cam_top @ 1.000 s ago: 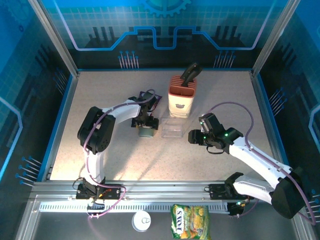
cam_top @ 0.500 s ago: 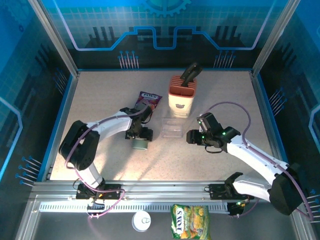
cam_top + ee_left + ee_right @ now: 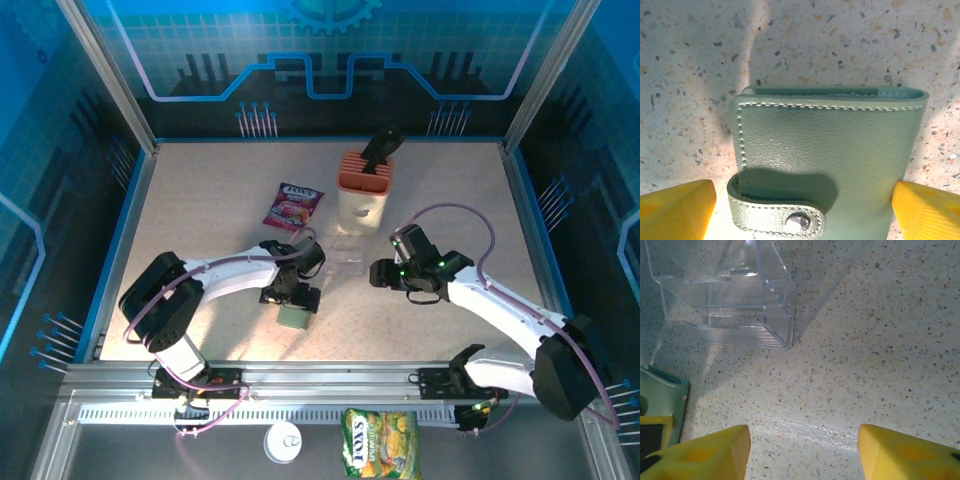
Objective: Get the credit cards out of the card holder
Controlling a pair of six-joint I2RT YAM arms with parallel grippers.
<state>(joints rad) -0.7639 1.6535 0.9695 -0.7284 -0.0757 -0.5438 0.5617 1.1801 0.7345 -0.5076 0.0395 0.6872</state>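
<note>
Grey-green stitched card holder (image 3: 825, 150), snapped shut, lies between spread left fingers (image 3: 675, 210); right fingers (image 3: 705, 452) spread, empty

Flat on speckled bench (image 3: 690, 50), closed with snap strap (image 3: 775, 217) fastened: green card holder (image 3: 830, 145), between wide-spread yellow fingertips (image 3: 675, 210) of left claw (image 3: 802, 200).

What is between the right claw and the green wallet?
Just bare table lies between the right gripper and the card holder, as the right wrist view shows.
</note>
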